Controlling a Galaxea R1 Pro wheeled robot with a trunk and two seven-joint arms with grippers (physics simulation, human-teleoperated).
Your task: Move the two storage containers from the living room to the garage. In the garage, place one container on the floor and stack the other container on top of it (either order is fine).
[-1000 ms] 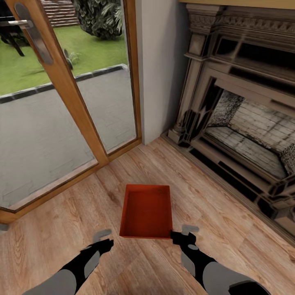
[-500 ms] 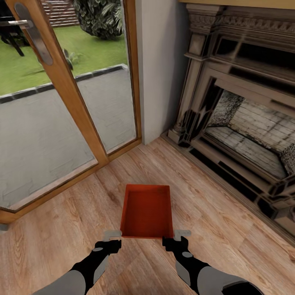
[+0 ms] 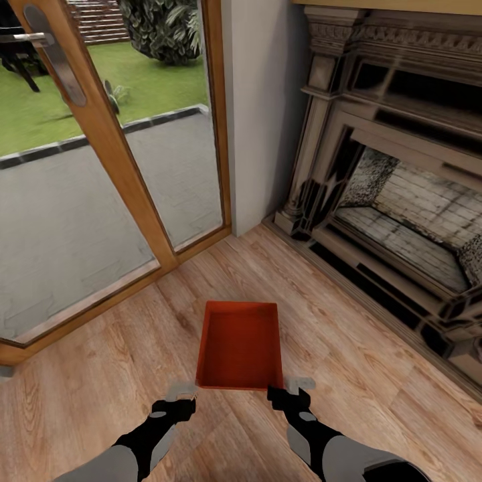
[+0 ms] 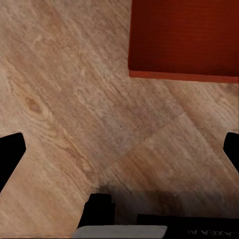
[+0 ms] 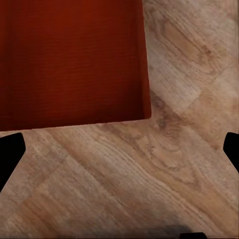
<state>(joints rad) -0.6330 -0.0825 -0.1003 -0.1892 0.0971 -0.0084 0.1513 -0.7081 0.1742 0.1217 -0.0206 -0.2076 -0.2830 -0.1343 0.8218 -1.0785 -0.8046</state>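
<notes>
One red-orange open-top storage container (image 3: 239, 345) rests on the living room's light wood-plank floor (image 3: 100, 395), its short near wall facing me. My left gripper (image 3: 179, 393) hovers just outside the near left corner and my right gripper (image 3: 292, 389) just outside the near right corner. Both are open with nothing between their fingers. In the left wrist view a corner of the container (image 4: 184, 37) lies ahead of the open left gripper (image 4: 119, 154). In the right wrist view the container (image 5: 69, 59) lies ahead of the open right gripper (image 5: 119, 154). The garage is out of view.
A wood-framed glass door (image 3: 127, 174) stands at the left, with a patio and lawn beyond it. A white wall section (image 3: 258, 114) rises behind the container. The ornate fireplace (image 3: 402, 221) runs along the right. Bare plank floor lies on both sides of the container.
Both grippers have closed in from wider positions toward the container's near corners. The right one moved left, the left one right. The container has not moved.
</notes>
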